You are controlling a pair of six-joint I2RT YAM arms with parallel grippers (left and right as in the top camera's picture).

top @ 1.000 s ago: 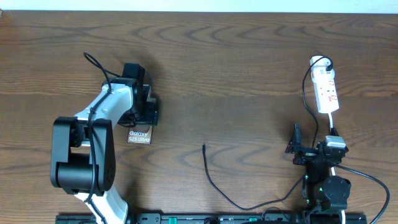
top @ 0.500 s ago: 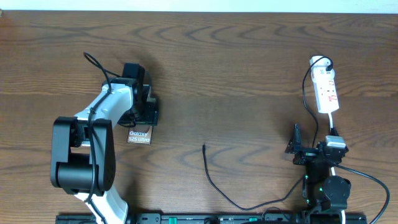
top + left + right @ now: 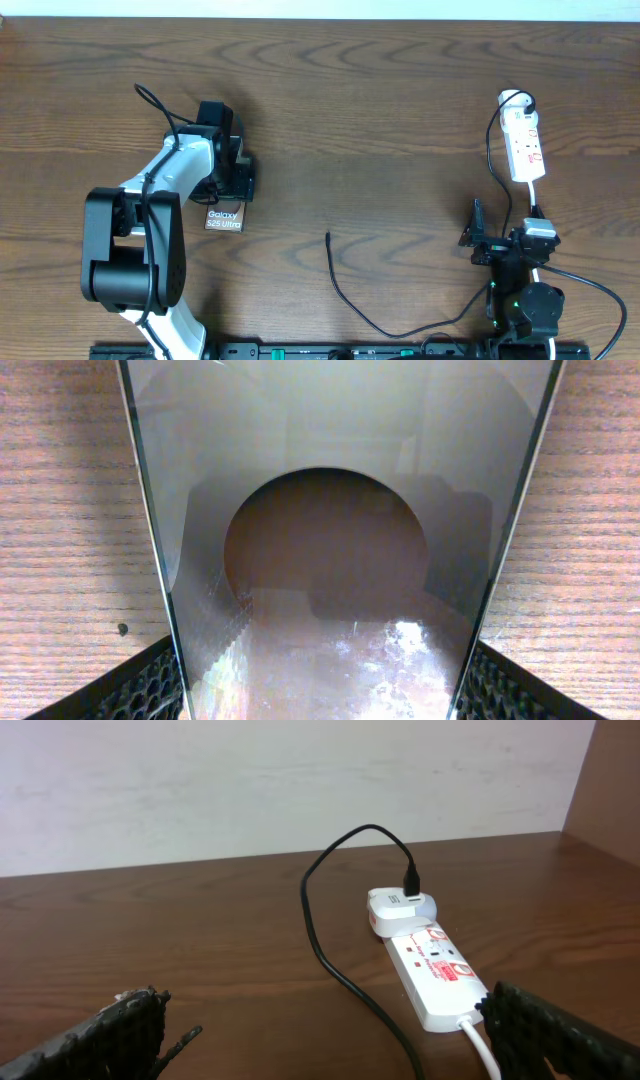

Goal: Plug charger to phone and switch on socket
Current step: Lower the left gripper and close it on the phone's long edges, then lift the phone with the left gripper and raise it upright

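Note:
The phone [image 3: 224, 219] lies flat on the wooden table at the left, its white "Galaxy S25 Ultra" text showing. My left gripper [image 3: 229, 194] is shut on the phone's far end; in the left wrist view the glossy phone [image 3: 320, 510] fills the space between both fingers [image 3: 320, 690]. The charger cable's free black plug tip [image 3: 328, 237] lies mid-table, and the cable [image 3: 352, 305] loops right and up to the white socket [image 3: 525, 146]. My right gripper [image 3: 500, 232] is open and empty, just short of the socket [image 3: 432, 970]. Its fingers [image 3: 340, 1040] are wide apart.
A white rounded adapter [image 3: 400, 910] sits in the socket's far end with the black cable [image 3: 318, 940] arching out of it. The socket's white lead [image 3: 482, 1050] runs back past my right finger. A pale wall stands behind the table.

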